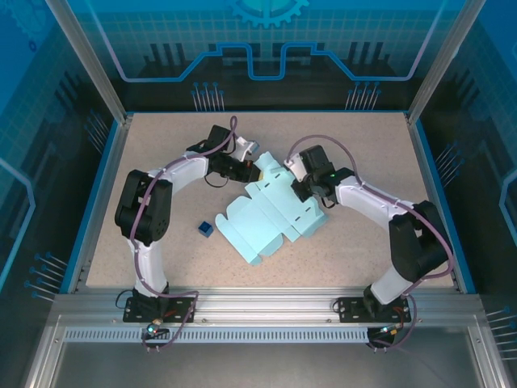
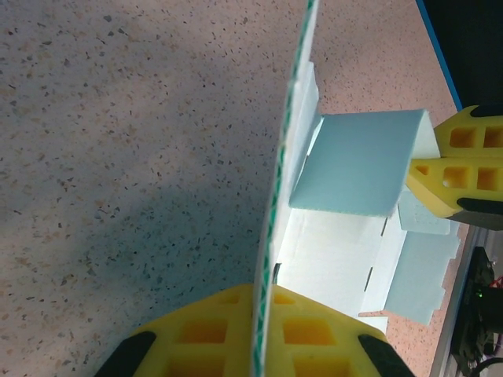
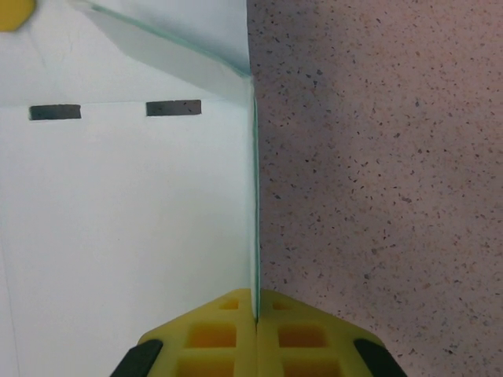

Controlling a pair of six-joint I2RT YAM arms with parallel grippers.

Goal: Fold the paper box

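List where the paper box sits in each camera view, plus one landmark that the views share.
Top external: paper box at table centre, mostly flat.
Left wrist: paper box edge-on up the middle, flaps at right.
Right wrist: paper box across the left half, edge at centre.
Shared landmark: speckled tabletop.

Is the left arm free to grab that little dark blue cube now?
Probably not yet: the left pincer is shut on an edge of the paper box. The dark blue cube sits alone on the table beside that arm, so the path looks free once it lets go.
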